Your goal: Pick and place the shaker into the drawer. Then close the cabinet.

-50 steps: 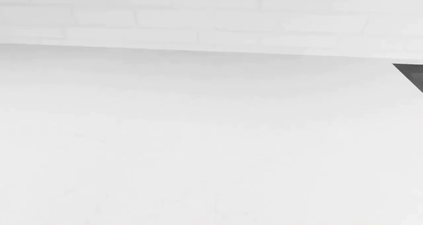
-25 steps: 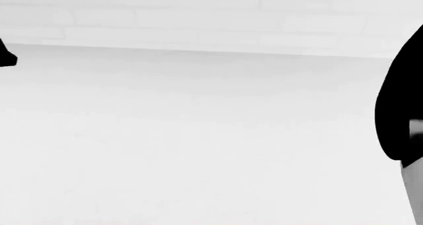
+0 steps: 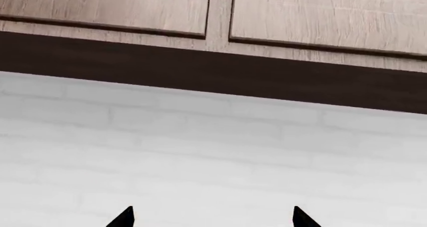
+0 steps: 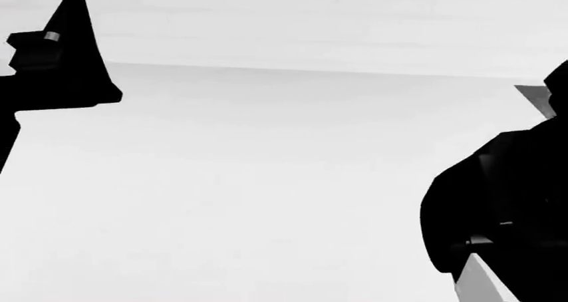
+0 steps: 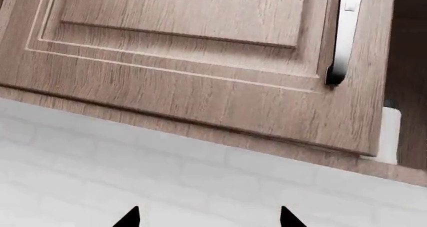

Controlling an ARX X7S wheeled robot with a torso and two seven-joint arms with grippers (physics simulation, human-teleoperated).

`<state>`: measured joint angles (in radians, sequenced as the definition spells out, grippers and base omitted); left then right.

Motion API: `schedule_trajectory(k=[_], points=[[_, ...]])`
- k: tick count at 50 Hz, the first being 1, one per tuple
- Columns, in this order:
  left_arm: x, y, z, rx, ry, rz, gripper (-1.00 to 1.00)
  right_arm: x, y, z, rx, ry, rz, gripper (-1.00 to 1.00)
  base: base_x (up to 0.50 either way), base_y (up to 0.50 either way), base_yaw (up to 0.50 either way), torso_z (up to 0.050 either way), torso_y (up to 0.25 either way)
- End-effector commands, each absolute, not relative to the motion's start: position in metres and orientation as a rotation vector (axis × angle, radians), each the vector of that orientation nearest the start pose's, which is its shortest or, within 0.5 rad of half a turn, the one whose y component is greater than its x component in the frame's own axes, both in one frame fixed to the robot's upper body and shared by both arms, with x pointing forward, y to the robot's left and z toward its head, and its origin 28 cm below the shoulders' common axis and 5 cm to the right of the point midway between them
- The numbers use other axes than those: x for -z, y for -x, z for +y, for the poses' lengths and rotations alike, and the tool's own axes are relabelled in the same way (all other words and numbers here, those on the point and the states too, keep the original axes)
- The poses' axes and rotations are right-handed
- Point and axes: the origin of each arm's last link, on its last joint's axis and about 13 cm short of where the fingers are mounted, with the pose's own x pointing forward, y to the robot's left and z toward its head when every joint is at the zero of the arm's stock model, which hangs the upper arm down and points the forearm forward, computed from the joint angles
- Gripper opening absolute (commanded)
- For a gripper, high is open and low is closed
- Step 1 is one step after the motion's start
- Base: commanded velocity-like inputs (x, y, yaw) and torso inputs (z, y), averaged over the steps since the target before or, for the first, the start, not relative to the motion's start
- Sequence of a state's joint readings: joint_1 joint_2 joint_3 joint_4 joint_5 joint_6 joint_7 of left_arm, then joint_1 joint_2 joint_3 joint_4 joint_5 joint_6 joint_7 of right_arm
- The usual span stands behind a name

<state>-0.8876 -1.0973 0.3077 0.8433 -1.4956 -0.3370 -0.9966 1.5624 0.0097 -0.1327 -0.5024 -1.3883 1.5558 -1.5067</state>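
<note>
The shaker and the drawer are out of view in every frame. In the left wrist view my left gripper [image 3: 213, 218] is open and empty, only its two dark fingertips showing, facing a white brick wall. In the right wrist view my right gripper [image 5: 208, 218] is also open and empty, its tips wide apart, facing the same kind of wall. In the head view my left arm [image 4: 62, 62] is a black shape raised at the left, and my right arm [image 4: 506, 209] fills the lower right over the white counter [image 4: 266, 182].
Panelled wooden upper cabinet doors [image 3: 320, 17] hang above the wall, over a dark underside strip [image 3: 213, 72]. The right wrist view shows one panelled door [image 5: 187, 47] with a silver bar handle [image 5: 343, 37]. A grey wedge [image 4: 535, 99] sits at the counter's right edge.
Both arms have risen into the head view: the left from the left edge, the right from the right edge, now covering the lower right corner.
</note>
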Motion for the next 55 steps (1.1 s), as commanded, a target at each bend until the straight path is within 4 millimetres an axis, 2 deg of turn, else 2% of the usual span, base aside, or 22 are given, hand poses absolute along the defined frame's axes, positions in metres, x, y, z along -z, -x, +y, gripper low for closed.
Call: schedule_trajectory(k=[1, 6, 10, 21, 36, 55], points=[[-0.299, -0.174, 0.237, 0.109, 0.149, -0.385, 1.0, -0.374, -0.199, -0.152, -0.185, 0.108, -0.468, 1.0, 0.04, -0.5, 0.0, 0.0, 0.0], [-0.299, -0.171, 0.235, 0.119, 0.131, -0.381, 1.0, -0.373, -0.199, -0.153, -0.198, 0.107, -0.463, 1.0, 0.04, -0.5, 0.0, 0.0, 0.0], [-0.313, -0.17, 0.24, 0.106, 0.127, -0.408, 1.0, -0.379, -0.199, -0.156, -0.196, 0.086, -0.477, 1.0, 0.04, -0.5, 0.0, 0.0, 0.0], [-0.317, -0.171, 0.241, 0.082, 0.133, -0.417, 1.0, -0.385, -0.198, -0.152, -0.177, 0.108, -0.487, 1.0, 0.04, -0.5, 0.0, 0.0, 0.0], [-0.308, -0.174, 0.24, 0.093, 0.144, -0.397, 1.0, -0.381, -0.207, -0.149, -0.187, 0.107, -0.484, 1.0, 0.05, -0.5, 0.0, 0.0, 0.0], [-0.307, -0.171, 0.239, 0.097, 0.147, -0.397, 1.0, -0.38, -0.208, -0.149, -0.195, 0.1, -0.49, 1.0, 0.09, -0.49, 0.0, 0.0, 0.0]])
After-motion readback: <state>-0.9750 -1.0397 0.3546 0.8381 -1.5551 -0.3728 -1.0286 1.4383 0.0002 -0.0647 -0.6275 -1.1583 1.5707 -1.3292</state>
